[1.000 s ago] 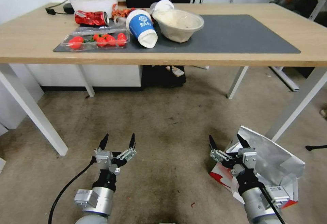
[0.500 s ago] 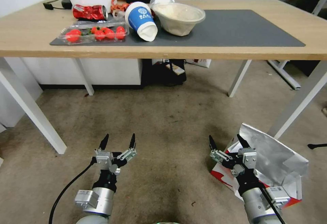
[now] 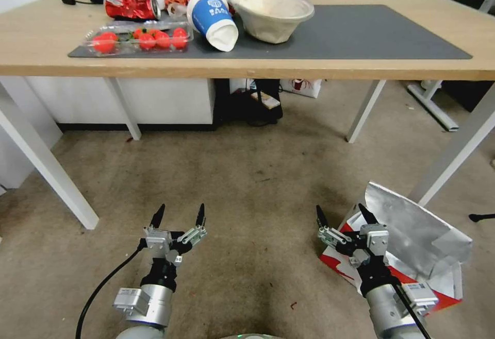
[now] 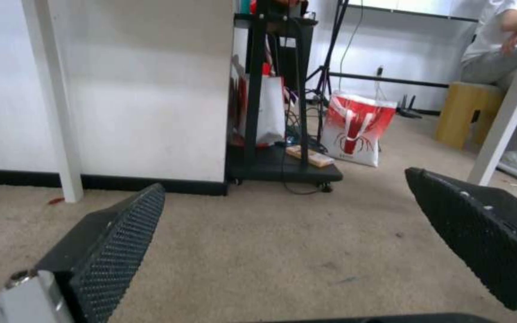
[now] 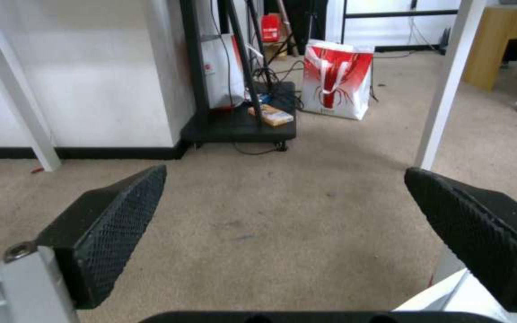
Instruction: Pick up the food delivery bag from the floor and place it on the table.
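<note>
On the floor (image 3: 247, 174), a grey-brown stained carpet, near the front right leg of the table (image 3: 361, 68), stands the food delivery bag (image 3: 412, 241). It is a boxy red-and-white paper bag, standing upright so its silver foil lining shows and its open mouth seems to face up. Its long axis appears to run from near the right gripper toward the near right, though the arm hides part of it.

The right gripper (image 3: 346, 214) hovers low over the near left corner of the bag, its 2 black fingers spread wide and holding nothing. In the right wrist view a white edge of the bag sits just below 1 finger. The left gripper (image 3: 178, 214) hangs over bare carpet well to the left of the bag, fingers also spread apart and holding nothing.

The step in hand looks like the approach, before any grasp. The next move likely calls for closing on a rim or loop handle; no handle is visible from here.

Along the table's front edge, left to centre, sit a tray of tomatoes (image 3: 138, 40), a blue cup (image 3: 212, 17) on its side and a pale bowl (image 3: 271, 14). The right half of the dark grey mat (image 3: 371, 35) is bare.
</note>
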